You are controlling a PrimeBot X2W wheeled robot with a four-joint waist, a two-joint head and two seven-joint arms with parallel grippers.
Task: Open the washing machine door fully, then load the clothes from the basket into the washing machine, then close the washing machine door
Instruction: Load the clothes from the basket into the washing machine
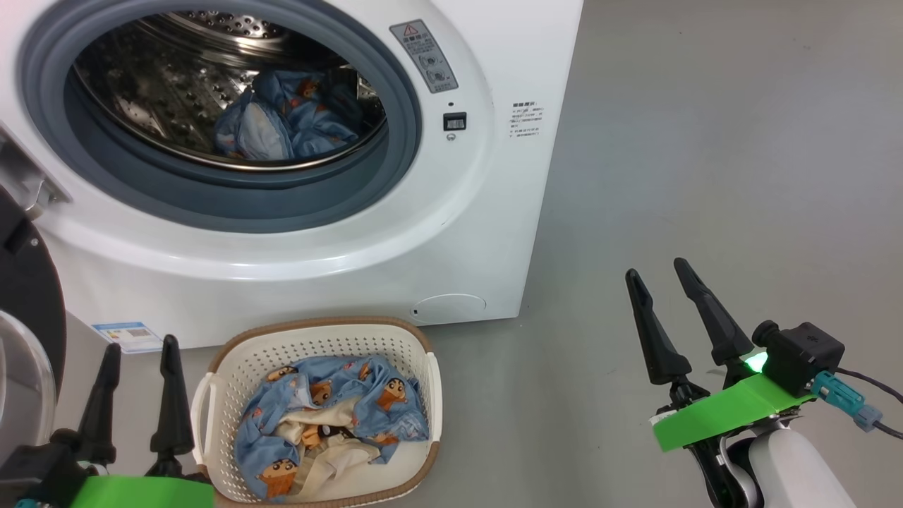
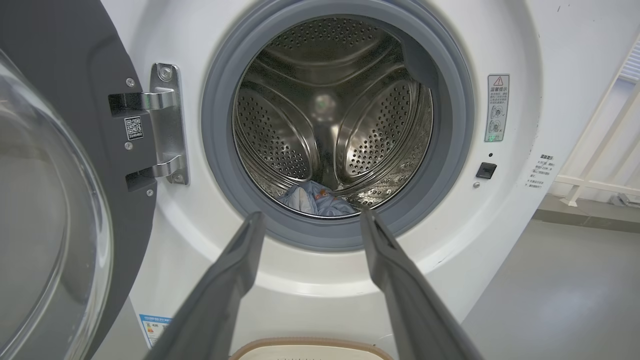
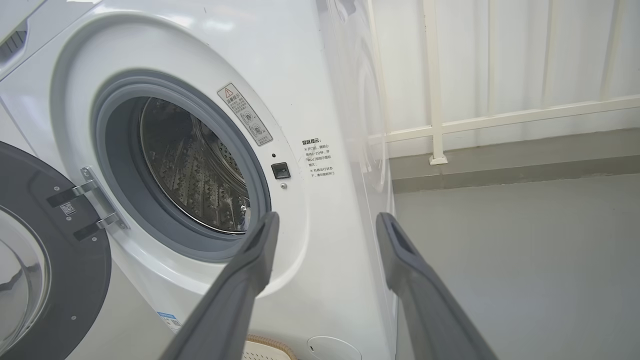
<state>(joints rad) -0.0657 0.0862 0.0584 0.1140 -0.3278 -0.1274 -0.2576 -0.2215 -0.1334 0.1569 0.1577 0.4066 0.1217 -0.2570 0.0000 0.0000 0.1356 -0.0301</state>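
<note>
In the head view the left claw [image 1: 140, 349] hangs with its fingers spread and nothing between them. Just to its right is the basket [image 1: 233, 367], set on the floor [image 1: 705, 141] close before the washer [image 1: 458, 233]. A heap of clothes [image 1: 331, 416] lies in the basket, right of and below the fingertips, near enough that a short reach should take it. Up ahead of this claw the drum [image 1: 141, 85] stands open with another blue printed piece [image 1: 282, 127] low inside it, so loading looks partway done. The door [image 1: 28, 296] is swung out on the claw's left, clear of the path from basket to drum. The right claw [image 1: 657, 270], also spread and empty, hangs over bare floor well right of the basket, likely parked out of the way. In the left wrist view the left claw [image 2: 312, 215] points straight at the mouth, its parted fingers framing the lower gasket [image 2: 215, 150]. The piece in the drum [image 2: 315, 200] shows just beyond and between the tips, and the basket rim [image 2: 310, 345] shows beneath them. The door glass [image 2: 50, 200] is at the left on its hinge [image 2: 167, 125]. In the right wrist view the right claw [image 3: 328, 216], fingers apart and holding nothing, aims at the washer's front right edge. The mouth is to its left, open floor to its right, the door [image 3: 75, 280] far left, and a bit of basket rim [image 3: 265, 345] low between the fingers.
</note>
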